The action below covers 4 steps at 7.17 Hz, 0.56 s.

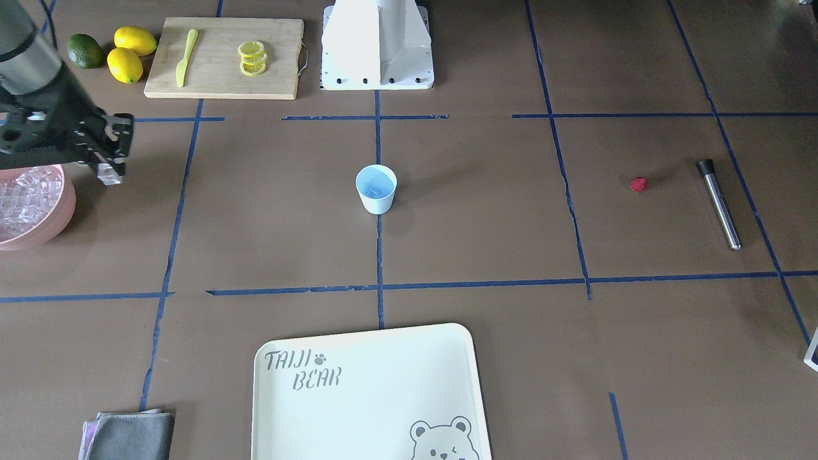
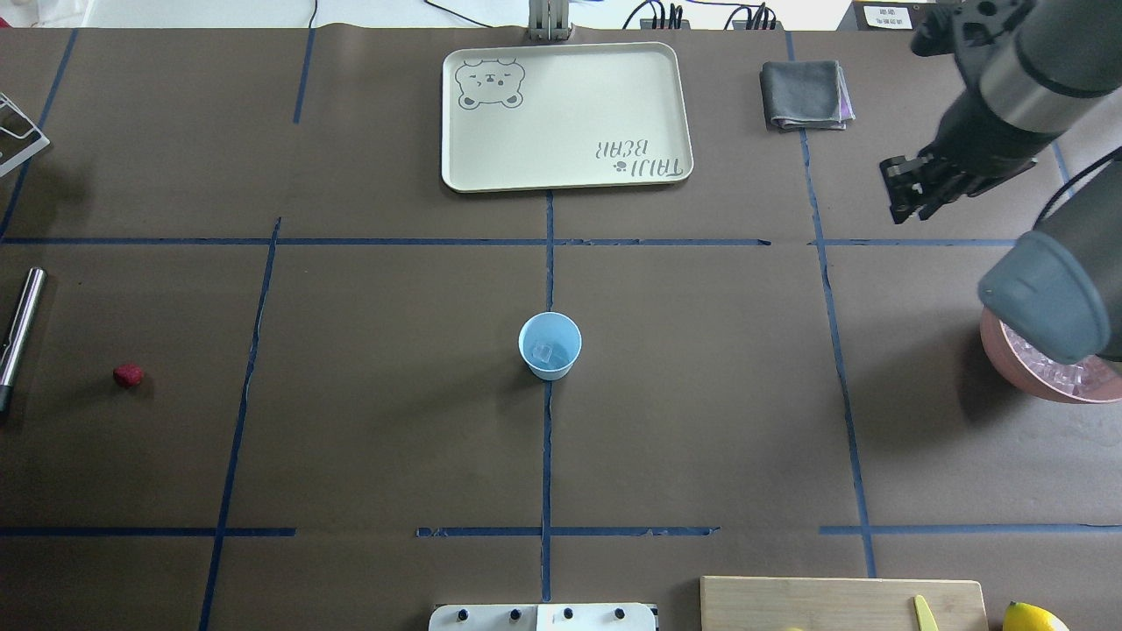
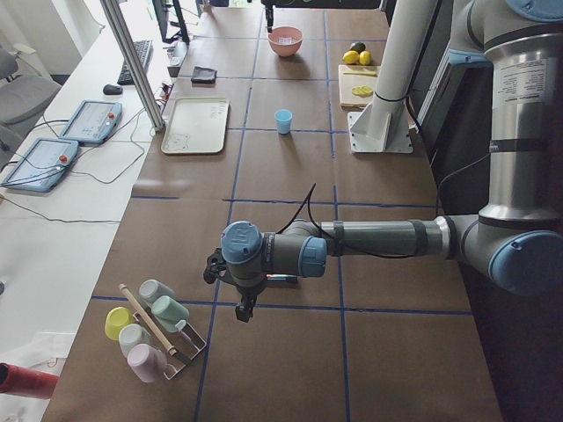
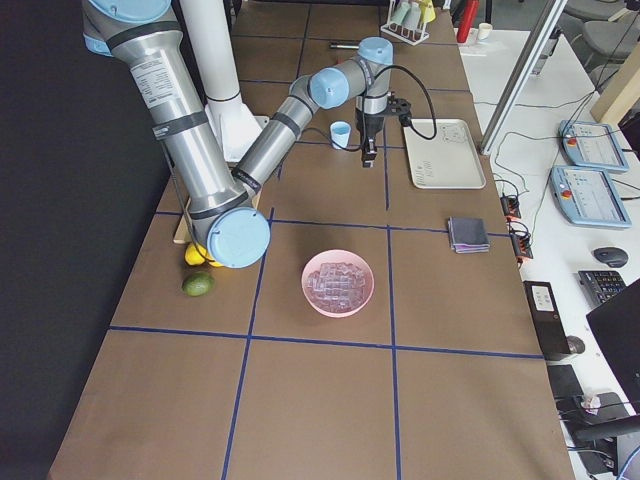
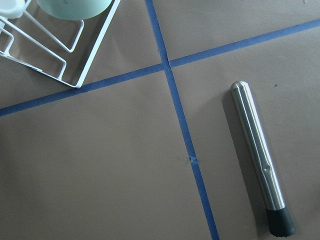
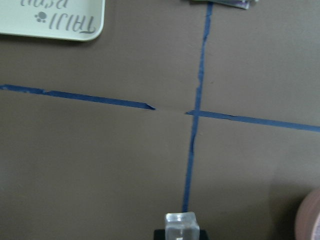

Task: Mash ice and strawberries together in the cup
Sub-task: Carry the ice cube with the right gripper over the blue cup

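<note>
The cup [image 2: 550, 345] stands upright at the centre of the worktop [image 2: 701, 421], one ice cube [image 2: 543, 352] inside. The strawberry [image 2: 128, 376] lies well apart on my left arm's side, near a steel muddler [image 2: 19, 331]. My right gripper [image 1: 110, 174] hovers near the pink bowl [image 1: 64, 217] of ice [image 4: 338, 280], fingers pinching a clear cube [image 6: 182, 223]. Left gripper [image 3: 244, 312]: I cannot tell its fingers' state.
</note>
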{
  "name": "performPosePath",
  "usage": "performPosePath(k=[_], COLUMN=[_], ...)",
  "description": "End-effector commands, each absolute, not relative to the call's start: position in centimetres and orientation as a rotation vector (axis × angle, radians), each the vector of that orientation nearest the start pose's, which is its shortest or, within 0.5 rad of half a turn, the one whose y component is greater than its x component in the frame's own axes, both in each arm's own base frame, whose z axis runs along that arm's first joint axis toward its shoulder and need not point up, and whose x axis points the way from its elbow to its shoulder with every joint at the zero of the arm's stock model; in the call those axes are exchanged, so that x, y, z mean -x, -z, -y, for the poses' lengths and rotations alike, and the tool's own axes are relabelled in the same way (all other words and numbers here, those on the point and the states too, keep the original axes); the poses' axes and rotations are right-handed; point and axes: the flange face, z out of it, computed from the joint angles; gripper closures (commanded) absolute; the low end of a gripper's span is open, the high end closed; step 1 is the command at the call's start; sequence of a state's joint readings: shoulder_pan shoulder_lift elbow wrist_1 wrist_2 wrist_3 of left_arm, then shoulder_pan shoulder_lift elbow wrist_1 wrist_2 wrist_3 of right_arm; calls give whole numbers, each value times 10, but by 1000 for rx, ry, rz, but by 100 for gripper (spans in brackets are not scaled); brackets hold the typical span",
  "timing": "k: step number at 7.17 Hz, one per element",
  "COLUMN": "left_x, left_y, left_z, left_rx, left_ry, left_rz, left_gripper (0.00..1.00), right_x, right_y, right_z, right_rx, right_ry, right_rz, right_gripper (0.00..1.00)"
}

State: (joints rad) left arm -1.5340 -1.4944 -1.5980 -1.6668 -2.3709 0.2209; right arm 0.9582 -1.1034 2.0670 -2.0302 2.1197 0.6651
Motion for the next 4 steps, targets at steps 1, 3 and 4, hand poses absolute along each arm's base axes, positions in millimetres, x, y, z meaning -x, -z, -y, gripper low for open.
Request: performPosePath(k=[1, 3, 4], left_x=[45, 45, 45], left_y=[-670, -671, -671], left_z=[465, 465, 465], left_rx=[-119, -116, -116], left_ry=[-263, -262, -262], left_rz=[-794, -794, -794], left_gripper=[0, 0, 0], right_x=[322, 398, 449], right_y=[-176, -146, -140], right_z=[475, 466, 465], right_rx=[-50, -95, -100], right_ry=[13, -29, -82], right_rz=[770, 831, 867], right_gripper=[98, 97, 97])
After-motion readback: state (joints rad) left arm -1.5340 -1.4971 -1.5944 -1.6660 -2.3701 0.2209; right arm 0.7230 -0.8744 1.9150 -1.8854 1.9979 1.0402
